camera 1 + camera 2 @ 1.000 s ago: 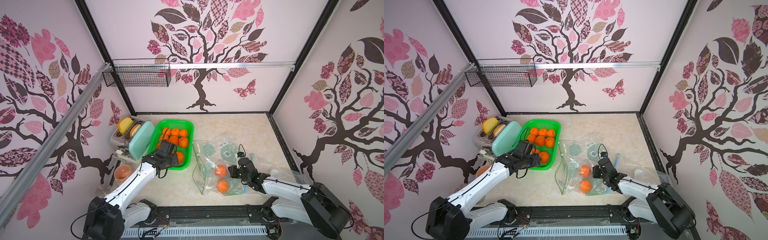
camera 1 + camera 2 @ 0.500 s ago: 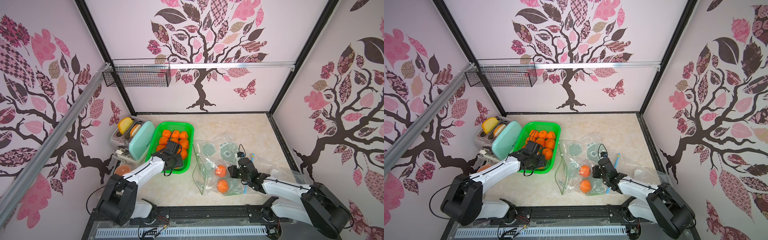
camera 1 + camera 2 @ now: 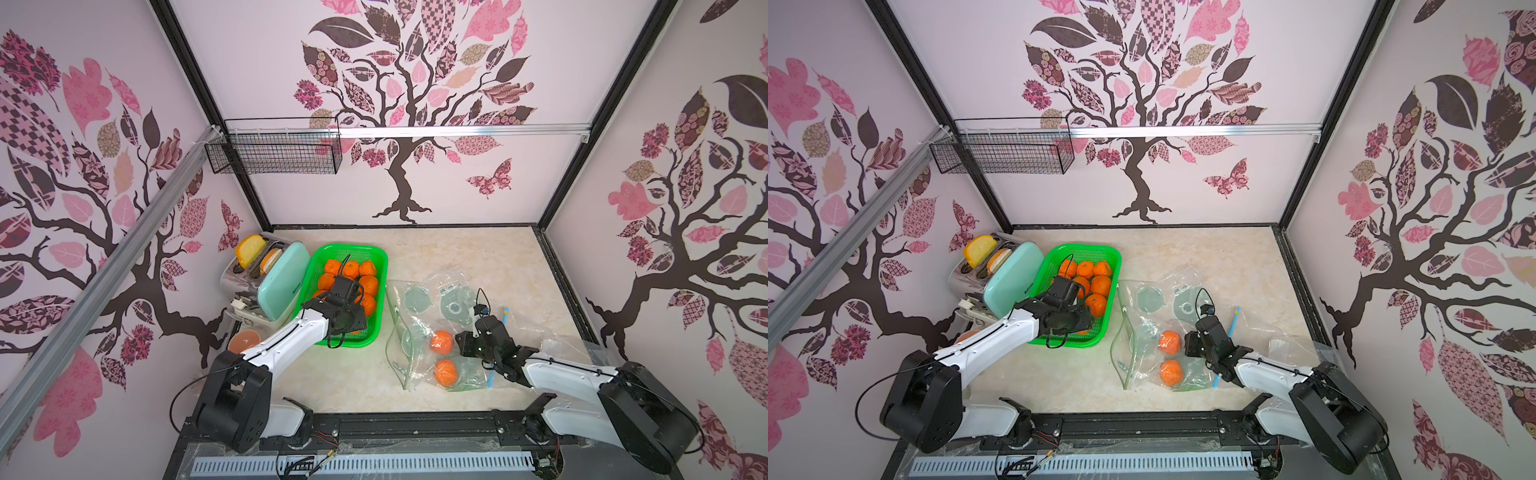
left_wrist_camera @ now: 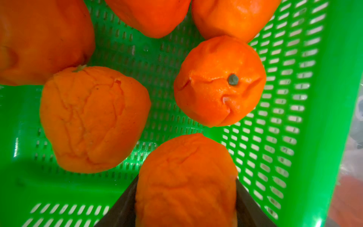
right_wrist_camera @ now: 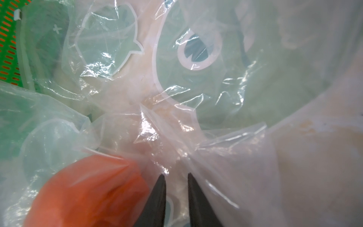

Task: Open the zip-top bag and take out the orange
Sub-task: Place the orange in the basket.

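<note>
Left end effector (image 4: pixel 186 179) clasps an orange (image 4: pixel 186 163), plain only from its wrist; right end effector (image 5: pixel 175 175) is part open at the zip-top bag (image 5: pixel 220 121).

Robot test cell dressed up as a home kitchen: walled in by pale panels (image 3: pixel 540 187) printed with pink-and-brown trees, framed with black metal posts (image 3: pixel 193 83) and an aluminium rail (image 3: pixel 457 132), fitted with two white-and-black robot arms (image 3: pixel 286 336) at the front edge of the marble-look bench (image 3: pixel 457 257), a mint-and-chrome toaster (image 3: pixel 282 282) at its left edge.
</note>
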{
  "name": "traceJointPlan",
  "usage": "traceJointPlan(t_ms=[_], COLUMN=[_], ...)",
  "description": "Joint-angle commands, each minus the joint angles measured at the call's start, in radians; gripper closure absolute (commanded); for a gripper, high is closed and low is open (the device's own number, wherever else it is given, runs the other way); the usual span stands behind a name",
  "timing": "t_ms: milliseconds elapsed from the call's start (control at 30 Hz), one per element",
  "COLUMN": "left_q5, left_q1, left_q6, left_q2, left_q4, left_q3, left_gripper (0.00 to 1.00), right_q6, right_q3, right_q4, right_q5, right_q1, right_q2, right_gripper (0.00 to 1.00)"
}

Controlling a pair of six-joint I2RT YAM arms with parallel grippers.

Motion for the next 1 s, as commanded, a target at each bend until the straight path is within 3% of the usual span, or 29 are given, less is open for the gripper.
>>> traceJointPlan(t_ms=[0,167,300,667,967], left_q5=[-0.061,-0.17,-0.273,-0.326,-0.292], left_q1=[0.003,0.003,0.003,0.003,0.007], left_q6=[0.009,-0.033,-0.091,-0.144,-0.137], left_q2=[-0.061,-0.126,-0.173,-0.125,-0.036], left_q4=[-0.082,-0.148,-0.167,-0.281,-0.172], left_q3=[0.025,0.011,-0.029,-0.008,-0.019], left_gripper=[0.72,0.73,0.79,0.79,0.82], right_q6=[0.002,0.004,0.006,0.012,0.01], right_q3=[0.012,0.014,0.014,0.014,0.016], right_q4=[-0.008,-0.006,-0.004,0.003,0.001], right_q5=[-0.002,-0.009,-0.016,-0.039,-0.043], right_q1=[0.003,0.003,0.003,0.003,0.003], right_q2=[0.006,0.011,0.01,0.02,0.028], right_gripper=[0.76,0.75,0.75,0.74,0.73])
